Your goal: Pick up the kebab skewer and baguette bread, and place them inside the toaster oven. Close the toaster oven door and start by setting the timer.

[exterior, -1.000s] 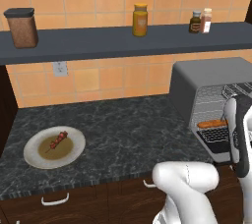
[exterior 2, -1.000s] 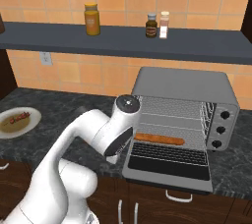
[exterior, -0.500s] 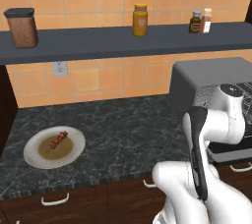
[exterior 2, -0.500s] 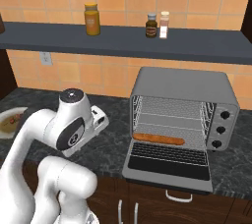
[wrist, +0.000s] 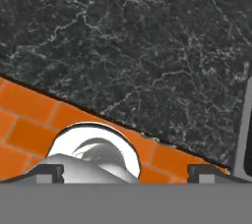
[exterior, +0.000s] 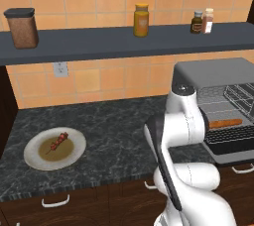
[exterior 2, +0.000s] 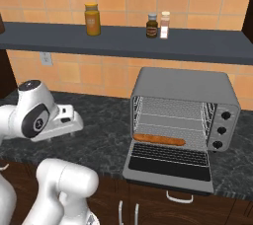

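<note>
Lying on the wire rack inside the toaster oven, the baguette bread stretches left to right near the front of the cavity. The toaster oven door hangs fully open, folded down flat toward the near edge of the worktop. In the left base view the loaf shows as an orange-brown stick just above the lowered door.

Far to the left on the worktop sits a round plate, and the kebab skewer rests on it, tilted, well apart from the oven.

The end effector stands wide apart and holds nothing; its two dark fingertips rise at the bottom of the hand view, which looks onto dark marbled worktop and a strip of orange tiled floor. A grey edge at the right of that view cannot be told for certain.

On the shelf above stand a yellow jar and two small spice bottles; a brown canister stands at the shelf's left end.
</note>
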{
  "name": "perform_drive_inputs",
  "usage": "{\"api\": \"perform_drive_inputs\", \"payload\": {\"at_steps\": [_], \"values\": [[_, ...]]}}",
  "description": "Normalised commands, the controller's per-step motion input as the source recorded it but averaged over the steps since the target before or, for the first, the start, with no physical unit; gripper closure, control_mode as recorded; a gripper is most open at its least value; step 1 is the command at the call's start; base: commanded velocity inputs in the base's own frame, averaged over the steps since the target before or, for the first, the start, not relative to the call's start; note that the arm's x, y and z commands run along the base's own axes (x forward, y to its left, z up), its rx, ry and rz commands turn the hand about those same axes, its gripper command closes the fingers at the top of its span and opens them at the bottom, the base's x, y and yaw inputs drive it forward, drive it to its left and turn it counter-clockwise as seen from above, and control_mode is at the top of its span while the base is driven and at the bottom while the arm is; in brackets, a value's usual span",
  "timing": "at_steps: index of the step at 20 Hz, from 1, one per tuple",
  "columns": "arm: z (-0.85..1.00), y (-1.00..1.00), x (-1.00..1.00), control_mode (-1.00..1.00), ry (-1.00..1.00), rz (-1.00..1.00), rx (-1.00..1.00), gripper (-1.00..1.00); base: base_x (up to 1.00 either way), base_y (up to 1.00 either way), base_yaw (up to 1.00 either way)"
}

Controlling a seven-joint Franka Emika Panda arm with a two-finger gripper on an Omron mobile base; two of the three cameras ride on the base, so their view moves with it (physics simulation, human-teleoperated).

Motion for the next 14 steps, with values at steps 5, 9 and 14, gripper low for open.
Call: {"api": "perform_drive_inputs", "payload": {"at_steps": [5,9,14], "values": [[-0.06,0.66,0.0,-1.0,0.0,-0.7,0.1,-1.0,0.0,0.0,0.0],[-0.2,0.74,0.0,-1.0,0.0,-0.71,0.0,-1.0,0.0,0.0,0.0],[-0.18,1.0,0.36,-1.0,0.0,-0.32,0.02,-1.0,0.0,0.0,0.0]]}}
